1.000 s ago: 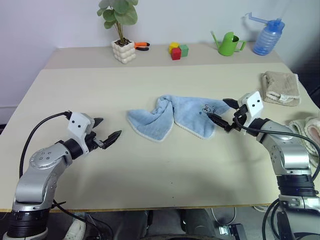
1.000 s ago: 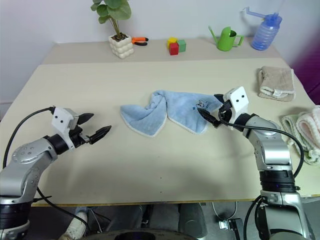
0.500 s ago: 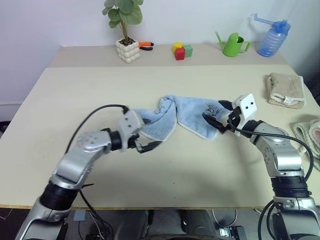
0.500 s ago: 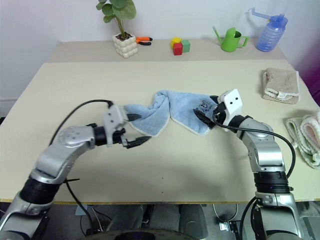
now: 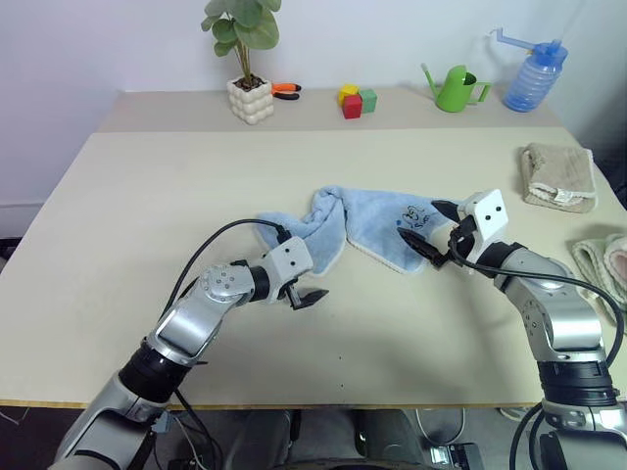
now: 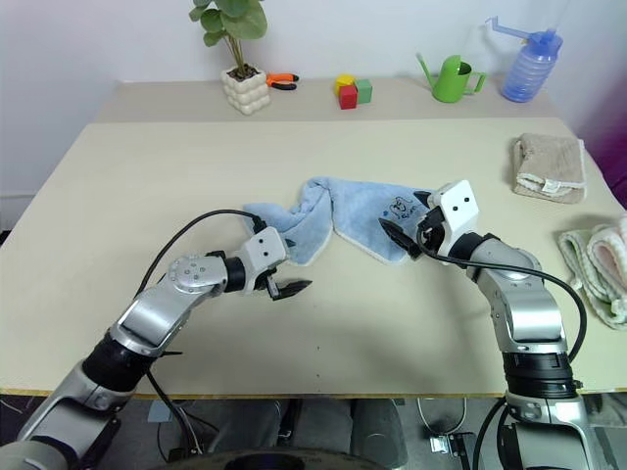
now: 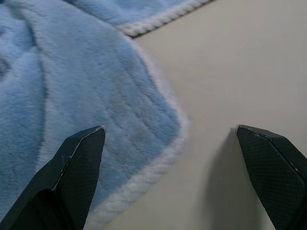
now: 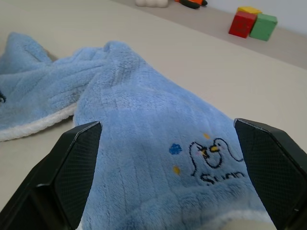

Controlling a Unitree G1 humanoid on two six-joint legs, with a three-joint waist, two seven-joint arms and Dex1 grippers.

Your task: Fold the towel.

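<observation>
Both arms reach inward, left end effector (image 5: 302, 290) and right end effector (image 5: 428, 235) spread wide.

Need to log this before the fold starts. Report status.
Left gripper open at the towel's near-left corner. Right gripper open at its right end, by the motif. Towel bunched on the table, unfolded, not gripped. Nothing in the way.

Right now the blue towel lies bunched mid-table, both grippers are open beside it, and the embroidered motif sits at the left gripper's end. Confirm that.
One thing is wrong: the motif sits at the right gripper end of the towel, as the right wrist view shows. The left gripper faces a plain hemmed corner.
</observation>
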